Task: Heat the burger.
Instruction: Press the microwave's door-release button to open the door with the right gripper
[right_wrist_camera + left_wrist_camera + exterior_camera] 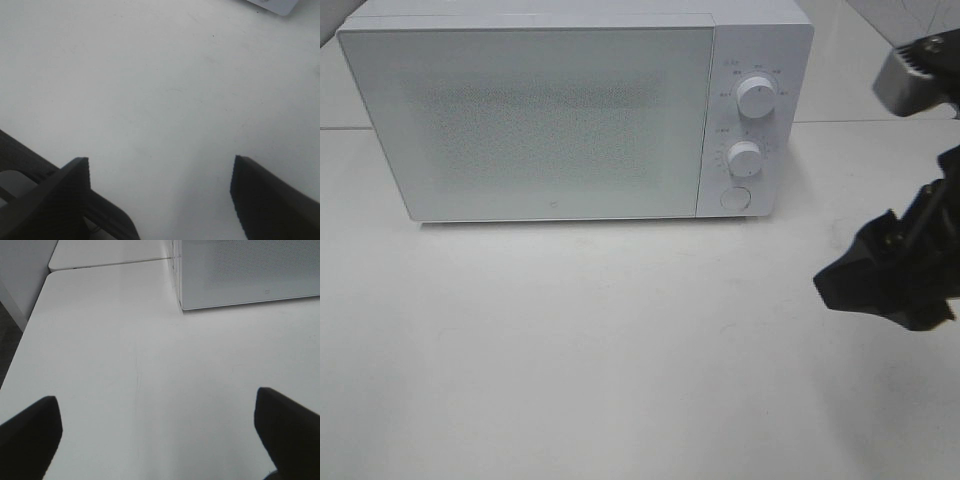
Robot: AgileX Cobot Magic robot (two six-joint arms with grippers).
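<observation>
Left wrist view shows the left gripper [155, 400], jaws spread wide, empty, over a white table [125, 340]. The right gripper [160, 161] also gapes empty, beside a closed microwave [530, 120]. The burger's whereabouts cannot be told.

The high camera faces the microwave [525, 120] front from above; both wrist cameras look down close over the desk [620, 350] (microwave corner shared).
</observation>
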